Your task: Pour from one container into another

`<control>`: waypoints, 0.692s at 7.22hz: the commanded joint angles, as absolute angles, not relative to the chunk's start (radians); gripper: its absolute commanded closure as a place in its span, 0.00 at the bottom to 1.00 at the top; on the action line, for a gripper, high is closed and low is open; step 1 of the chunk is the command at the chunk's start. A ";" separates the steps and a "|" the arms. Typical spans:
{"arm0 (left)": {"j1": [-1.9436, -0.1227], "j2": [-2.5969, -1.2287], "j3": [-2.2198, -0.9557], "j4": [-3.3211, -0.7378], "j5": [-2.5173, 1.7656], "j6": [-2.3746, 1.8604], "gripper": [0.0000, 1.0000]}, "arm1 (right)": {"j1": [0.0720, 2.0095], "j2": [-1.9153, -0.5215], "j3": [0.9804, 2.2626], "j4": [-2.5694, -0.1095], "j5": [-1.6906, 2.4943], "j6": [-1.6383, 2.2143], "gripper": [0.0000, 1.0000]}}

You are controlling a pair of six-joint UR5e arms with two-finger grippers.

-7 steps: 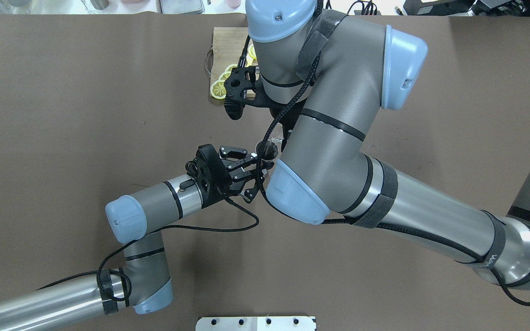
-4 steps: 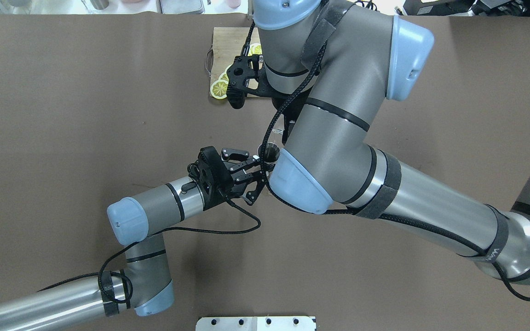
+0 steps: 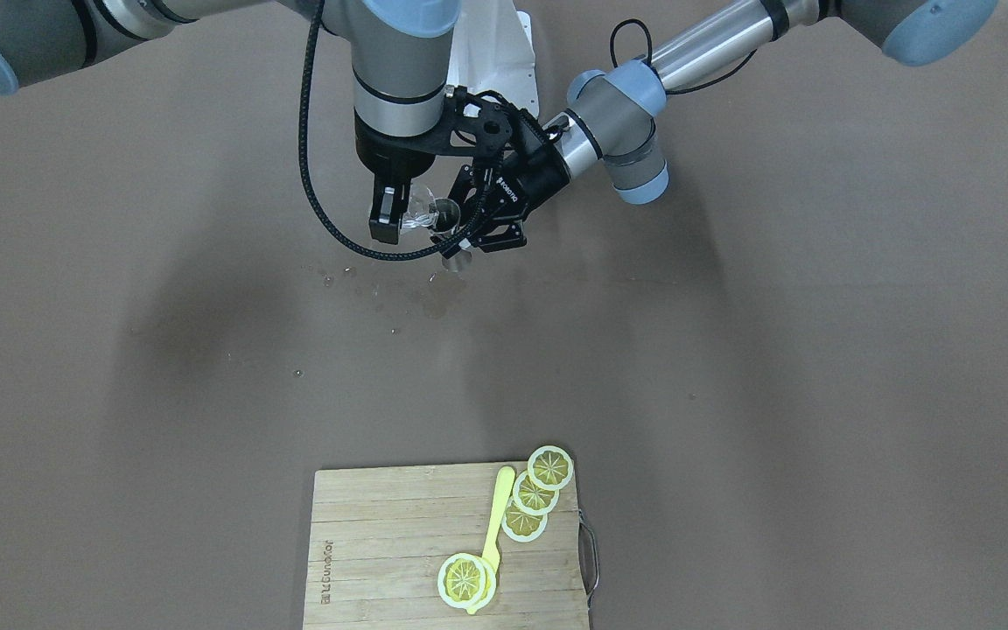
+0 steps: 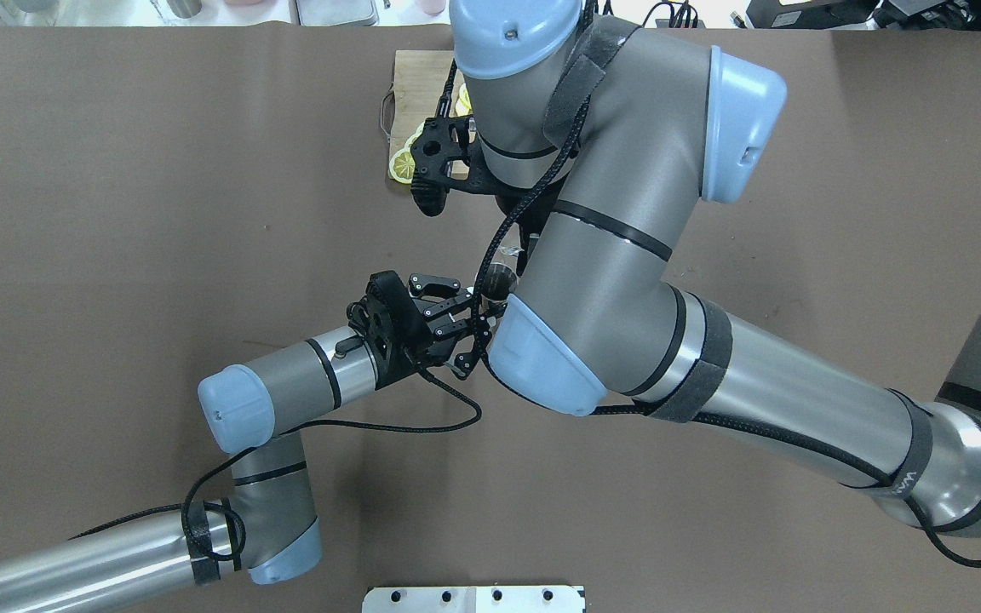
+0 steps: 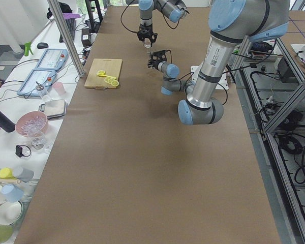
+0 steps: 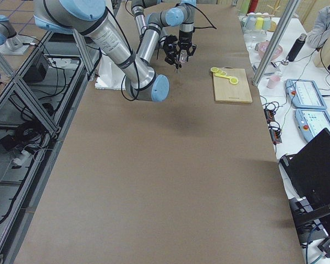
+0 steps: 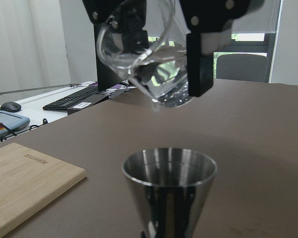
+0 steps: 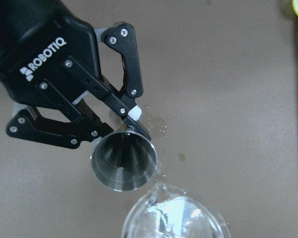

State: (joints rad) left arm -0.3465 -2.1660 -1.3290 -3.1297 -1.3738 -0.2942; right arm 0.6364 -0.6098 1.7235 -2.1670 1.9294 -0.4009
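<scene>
My left gripper (image 3: 472,229) is shut on the steel jigger (image 3: 449,232) at its narrow waist and holds it upright just above the table. The jigger's open cone (image 8: 123,166) faces up, with the left gripper (image 8: 120,130) clamped below it. Right above it my right gripper (image 3: 401,213) is shut on the clear glass tumbler (image 3: 422,213). The tumbler (image 7: 148,58) is tilted, its lip low over the jigger (image 7: 169,186), with water inside and a drop at the lip. From overhead, the right arm hides most of both; only the jigger's rim (image 4: 497,277) and the left gripper (image 4: 475,308) show.
Water spots (image 3: 434,297) wet the brown table under the jigger. A wooden cutting board (image 3: 381,542) with lemon slices (image 3: 535,494) and a yellow spoon lies toward the operators' side. The robot's white base plate (image 3: 491,44) is behind the grippers.
The right wrist swung slightly toward the cutting board, then came back. The tumbler stays over the jigger. The left arm has barely moved.
</scene>
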 commanded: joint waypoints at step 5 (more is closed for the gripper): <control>-0.347 -2.166 -1.328 -3.131 -1.374 -0.288 1.00 | 0.600 -0.612 1.724 -2.152 1.888 -0.400 1.00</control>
State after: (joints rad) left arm -0.3467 -2.1660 -1.3285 -3.1305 -1.3734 -0.2884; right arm 0.6021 -0.6110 1.7235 -2.1573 1.8940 -0.4004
